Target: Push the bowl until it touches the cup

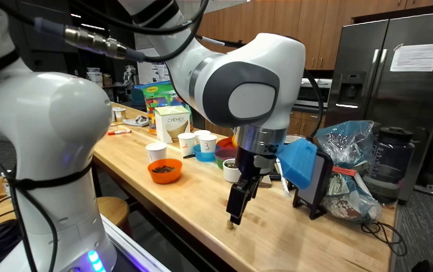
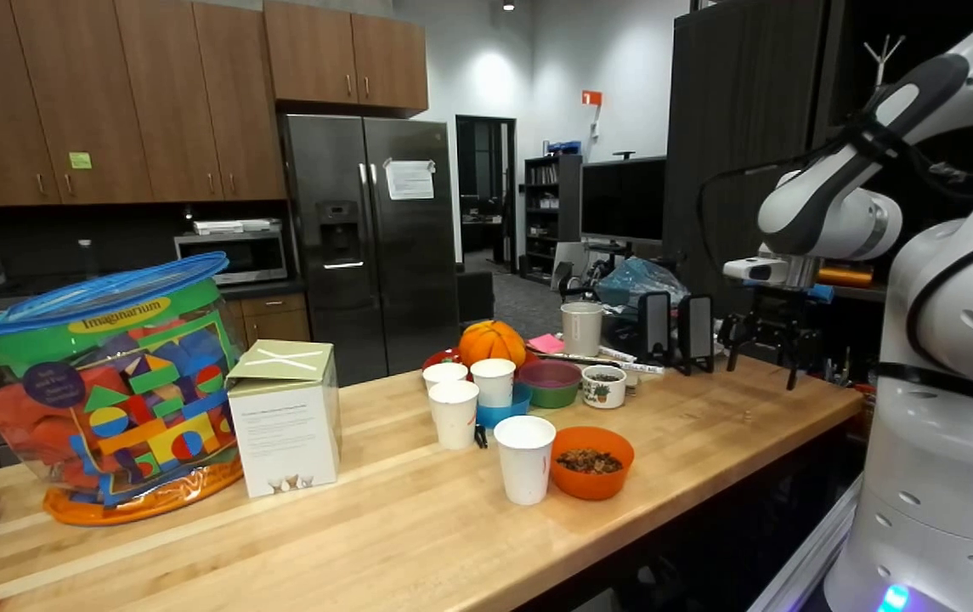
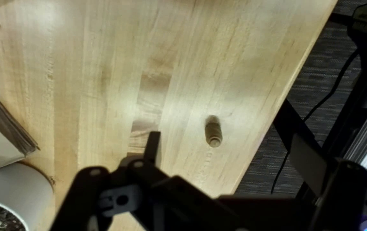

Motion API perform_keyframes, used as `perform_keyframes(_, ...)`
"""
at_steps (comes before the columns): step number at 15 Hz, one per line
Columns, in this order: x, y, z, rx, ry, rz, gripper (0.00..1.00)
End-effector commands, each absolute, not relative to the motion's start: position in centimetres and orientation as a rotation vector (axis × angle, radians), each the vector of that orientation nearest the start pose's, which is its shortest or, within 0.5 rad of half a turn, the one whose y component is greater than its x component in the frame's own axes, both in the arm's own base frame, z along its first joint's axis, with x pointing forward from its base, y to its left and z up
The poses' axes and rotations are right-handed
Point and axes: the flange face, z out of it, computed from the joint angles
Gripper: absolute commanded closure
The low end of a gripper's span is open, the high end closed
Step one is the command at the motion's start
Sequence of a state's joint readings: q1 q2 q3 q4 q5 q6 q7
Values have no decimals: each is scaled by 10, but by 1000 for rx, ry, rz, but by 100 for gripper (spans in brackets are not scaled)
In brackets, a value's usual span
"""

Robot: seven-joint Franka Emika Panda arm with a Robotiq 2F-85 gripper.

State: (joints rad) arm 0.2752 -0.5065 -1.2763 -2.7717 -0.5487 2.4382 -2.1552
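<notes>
Orange bowl (image 2: 593, 487), mouth upward, beside upright white cup (image 2: 525, 466), hand (image 3: 225, 141) spread wide, empty

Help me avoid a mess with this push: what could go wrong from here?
The orange bowl holds loose brown bits, so a sharp shove might spill some. The white cup beside it could tip if pushed too far; whether they touch is unclear. Lowering the open pincer might knock the small wooden piece nearby.

Kitchen area, dark refrigerator (image 2: 371, 255), microwave (image 2: 233, 259), wooden wall cabinets (image 2: 165, 102)
</notes>
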Motion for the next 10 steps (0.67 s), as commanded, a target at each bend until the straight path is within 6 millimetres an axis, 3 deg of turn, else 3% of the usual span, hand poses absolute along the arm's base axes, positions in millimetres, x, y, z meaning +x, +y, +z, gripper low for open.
perform_keyframes(1, 223, -281, 261, 2060, 2484, 320, 0)
perform_keyframes(2, 231, -280, 257, 2113, 2424, 281, 0)
perform_keyframes(10, 224, -281, 260, 2069, 2475, 314, 0)
